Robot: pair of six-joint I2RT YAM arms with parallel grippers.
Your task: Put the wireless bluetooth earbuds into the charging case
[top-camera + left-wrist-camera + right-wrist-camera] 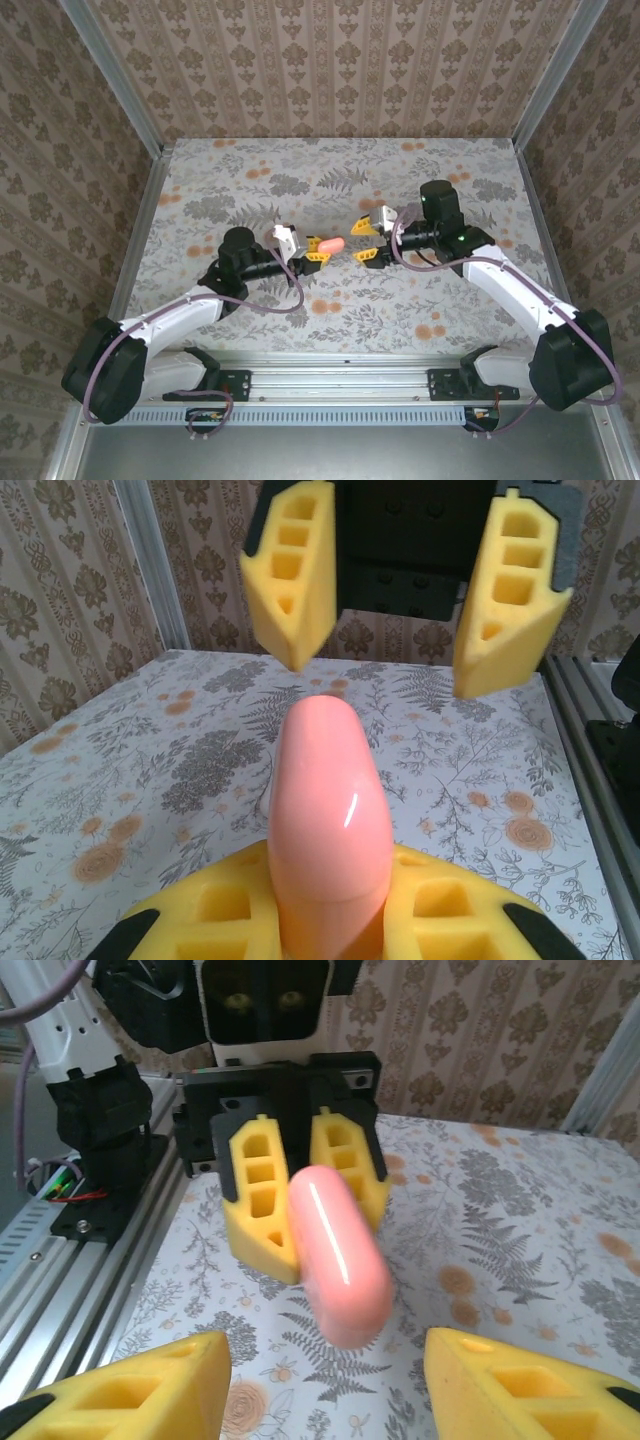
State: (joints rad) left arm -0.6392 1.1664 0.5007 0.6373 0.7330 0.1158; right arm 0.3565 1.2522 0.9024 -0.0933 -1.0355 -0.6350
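A coral-pink charging case [332,245], a smooth capsule with its lid closed, is held above the middle of the table. My left gripper [313,252] is shut on its near end, and the case [325,800] sticks out forward between the yellow fingers [215,910]. My right gripper [366,240] faces it from the right and stands open, its yellow fingers [130,1385] wide apart with nothing between them. The case's free end [340,1260] hangs just in front of them. The earbuds are out of view.
The floral-patterned table [400,300] is walled with patterned panels on three sides. A metal rail [340,385] runs along the near edge between the arm bases.
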